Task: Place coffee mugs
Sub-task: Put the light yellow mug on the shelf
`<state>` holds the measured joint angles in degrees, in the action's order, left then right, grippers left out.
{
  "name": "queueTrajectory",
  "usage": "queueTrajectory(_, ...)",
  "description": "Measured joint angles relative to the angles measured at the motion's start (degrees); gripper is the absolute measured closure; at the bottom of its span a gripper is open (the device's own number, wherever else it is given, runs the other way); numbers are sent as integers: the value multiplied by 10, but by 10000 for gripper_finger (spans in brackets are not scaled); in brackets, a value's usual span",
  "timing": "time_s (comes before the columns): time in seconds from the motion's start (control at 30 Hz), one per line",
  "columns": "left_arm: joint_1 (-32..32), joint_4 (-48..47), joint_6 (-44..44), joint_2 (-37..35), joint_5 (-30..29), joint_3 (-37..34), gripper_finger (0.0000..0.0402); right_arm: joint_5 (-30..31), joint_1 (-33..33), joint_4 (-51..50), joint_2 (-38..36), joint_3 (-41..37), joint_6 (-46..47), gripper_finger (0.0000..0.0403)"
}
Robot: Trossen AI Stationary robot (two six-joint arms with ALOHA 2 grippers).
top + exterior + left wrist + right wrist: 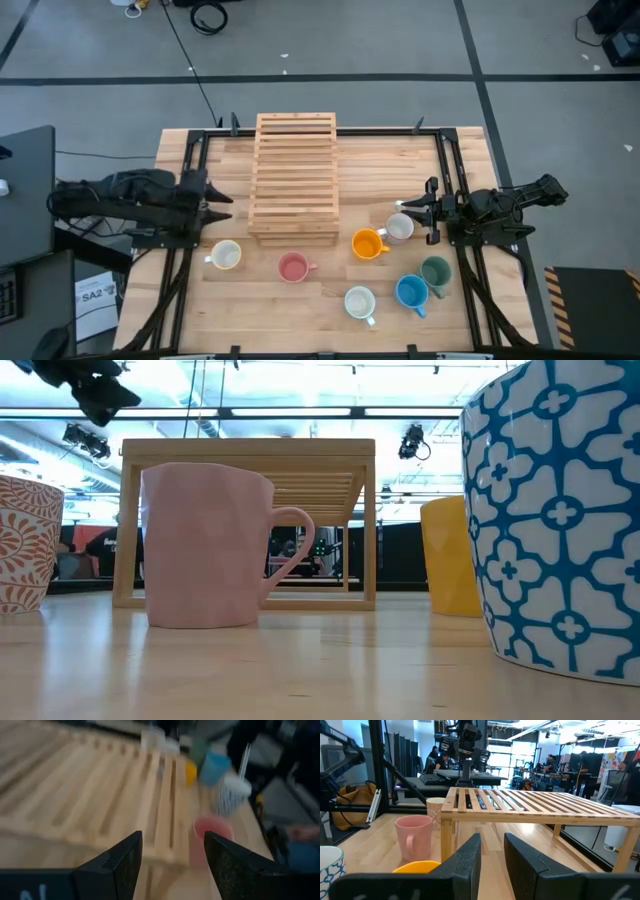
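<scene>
Left gripper spread, empty, at rack's 9 o'clock, likely lining up for patterned mug; right gripper partly parted, empty.

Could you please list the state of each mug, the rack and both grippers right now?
Orange mug: upright on table, beside rack.
Pink mug: upright, free.
Blue mug: upright, free.
Dark green mug: upright, free.
Wooden rack: no mugs on it.
Left gripper: open, empty.
Right gripper: partly open, empty, by a white mug.
</scene>
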<state>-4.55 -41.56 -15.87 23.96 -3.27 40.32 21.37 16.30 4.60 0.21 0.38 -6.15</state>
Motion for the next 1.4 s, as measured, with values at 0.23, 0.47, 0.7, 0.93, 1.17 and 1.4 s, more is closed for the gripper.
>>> queueTrajectory(0.23, -38, -209, -80, 128, 50, 118, 182, 0, 0, 0, 0, 0, 0, 312)
queueTrajectory(0.47, -104, -281, -195, 215, 118, 137, 182, 0, 0, 0, 0, 0, 0, 312)
queueTrajectory(0.7, -190, -352, -239, 280, 121, 135, 182, 0, 0, 0, 0, 0, 0, 312)
queueTrajectory(0.93, -269, -363, -299, 316, 81, 135, 182, 0, 0, 0, 0, 0, 0, 312)
queueTrajectory(1.17, -328, -363, -316, 350, 42, 135, 182, 0, 0, 0, 0, 0, 0, 312)
queueTrajectory(1.4, -360, -320, -334, 372, 37, 83, 182, 0, 0, 0, 0, 0, 0, 312)
